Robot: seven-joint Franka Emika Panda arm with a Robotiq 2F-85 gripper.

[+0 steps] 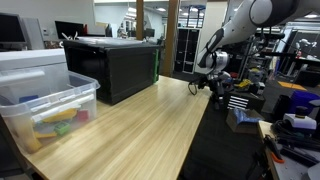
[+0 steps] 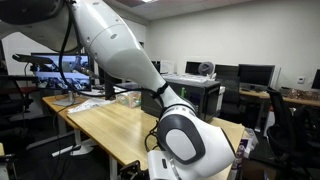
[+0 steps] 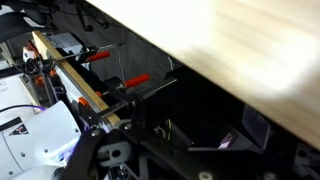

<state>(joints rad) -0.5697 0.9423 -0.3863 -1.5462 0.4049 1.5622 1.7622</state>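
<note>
The gripper (image 1: 207,86) hangs at the desk (image 1: 140,125) edge at 3 o'clock, its fingers spread wide and empty. Nearest it, in the wrist view, red-handled clamps (image 3: 135,80) sit untouched on a wooden strip beyond that edge. The clear bin (image 1: 88,100) stands well apart at 9 o'clock. By my judgement nothing is gripped yet, and all the work is left.

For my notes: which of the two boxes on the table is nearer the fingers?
The black box; the clear bin holding toys stands farther off.
</note>
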